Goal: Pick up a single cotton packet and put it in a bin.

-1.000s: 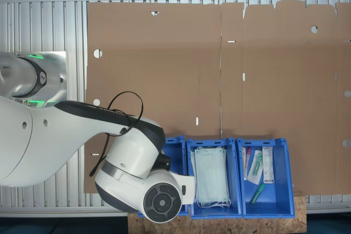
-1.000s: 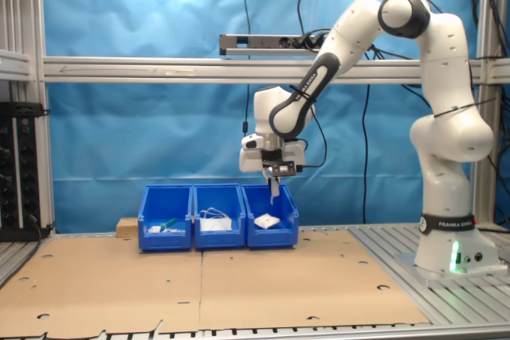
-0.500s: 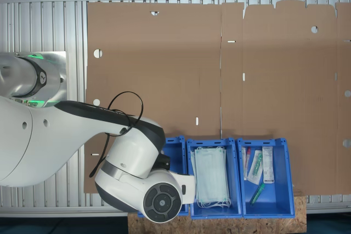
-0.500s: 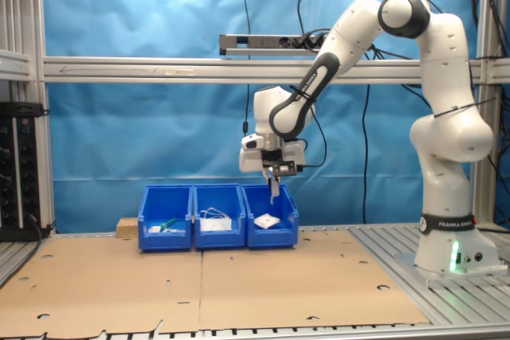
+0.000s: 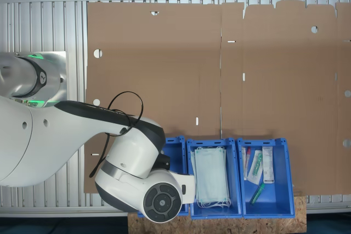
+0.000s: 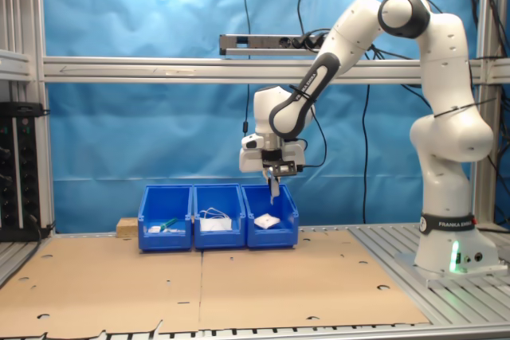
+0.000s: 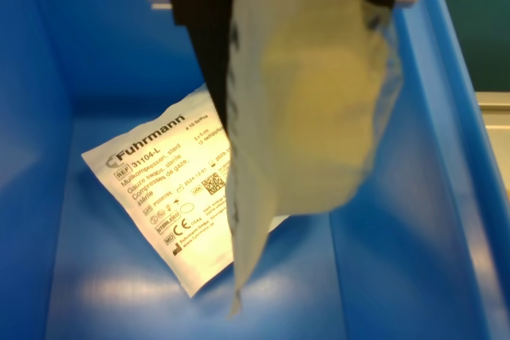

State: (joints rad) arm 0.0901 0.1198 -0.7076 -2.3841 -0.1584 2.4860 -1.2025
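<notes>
**Cotton packet held over bin: release pending**

The gripper (image 6: 273, 183) is seen in the second exterior view hanging above the blue bin (image 6: 271, 232) at the second exterior view's right end of a row of three. A cotton packet (image 7: 303, 117) is clamped between the jaws and hangs edge-down in the wrist view, directly over the bin's floor (image 7: 398, 276). A second, like packet with dark print (image 7: 171, 197) lies flat on that floor, apart from the held one.

In the first exterior view the neighbouring bin of pale green face masks (image 5: 211, 176) and the bin of syringe packets (image 5: 260, 168) are noted; the cardboard sheet (image 5: 219, 69) covers the desk.

The step in hand is judged to be the placing: the packet is lifted and positioned. The next move is judged to call for an opening of the jaws so that the packet drops inside.
</notes>
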